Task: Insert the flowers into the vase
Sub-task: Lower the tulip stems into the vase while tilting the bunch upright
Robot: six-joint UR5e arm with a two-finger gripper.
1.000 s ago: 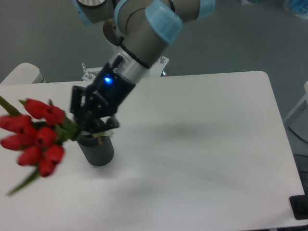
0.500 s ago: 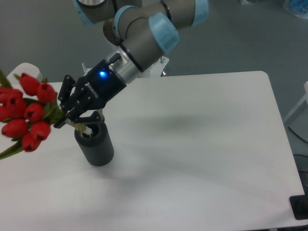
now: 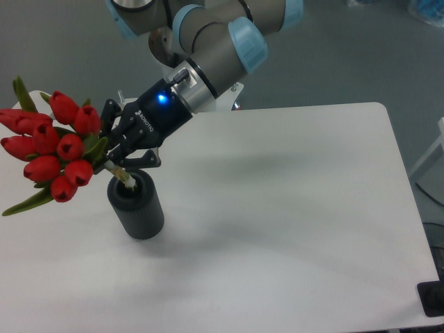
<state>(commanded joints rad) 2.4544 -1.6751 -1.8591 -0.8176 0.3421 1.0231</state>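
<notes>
- Gripper (image 3: 111, 154) is seen clamped on the flowers (image 3: 52, 156), its black fingers (image 3: 109, 118) pinched around the green stems right where they bunch together, just above the vase.
- A blue light is lit on the gripper body, up and to the right of the vase.
- The flowers are held tilted, not upright: the red buds are fanned out up and to the left of the vase, well clear of its rim, and pretty much level with the gripper.
- The pale stem ends (image 3: 125, 177) are pointed down toward the mouth of the vase (image 3: 137, 207); the tips look to be still above the rim, though how far can't be told from here.
- One long green leaf (image 3: 28, 202) is stuck out to the left of the vase, and another (image 3: 22, 94) is poked up above the buds.
- The vase, dark grey and ribbed, is stood upright on the white table (image 3: 291, 208), directly under the gripper.
- The arm (image 3: 215, 48), grey with light blue caps, is angled down toward the vase from the upper right.
</notes>
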